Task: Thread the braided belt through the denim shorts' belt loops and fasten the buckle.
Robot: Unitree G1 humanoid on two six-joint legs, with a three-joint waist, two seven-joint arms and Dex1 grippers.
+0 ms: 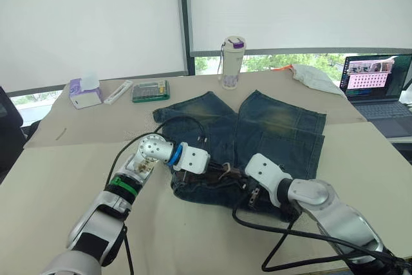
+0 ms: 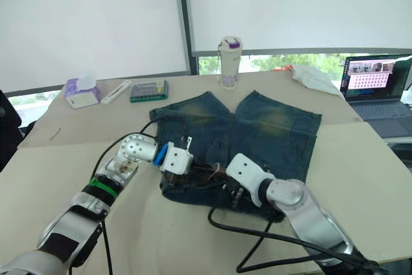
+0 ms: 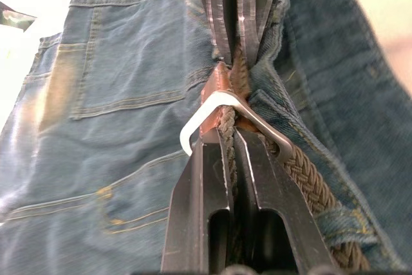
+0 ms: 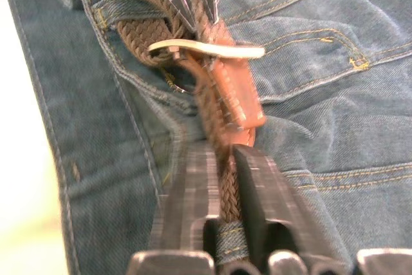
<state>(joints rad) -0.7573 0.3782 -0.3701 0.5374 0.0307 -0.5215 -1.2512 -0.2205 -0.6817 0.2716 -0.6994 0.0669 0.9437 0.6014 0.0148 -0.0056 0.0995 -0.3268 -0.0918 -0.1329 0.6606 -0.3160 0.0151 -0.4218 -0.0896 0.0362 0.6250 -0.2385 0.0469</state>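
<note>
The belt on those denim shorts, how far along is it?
Mostly threaded: the braided belt runs under a belt loop on the denim shorts. In hand: the left claw pinches the strap at the buckle, the right claw is opening around it. Left: the buckle doesn't look fastened yet.

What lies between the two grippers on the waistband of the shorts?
In the left wrist view, the left gripper and the right gripper have the silver buckle of the braided belt between them.
</note>
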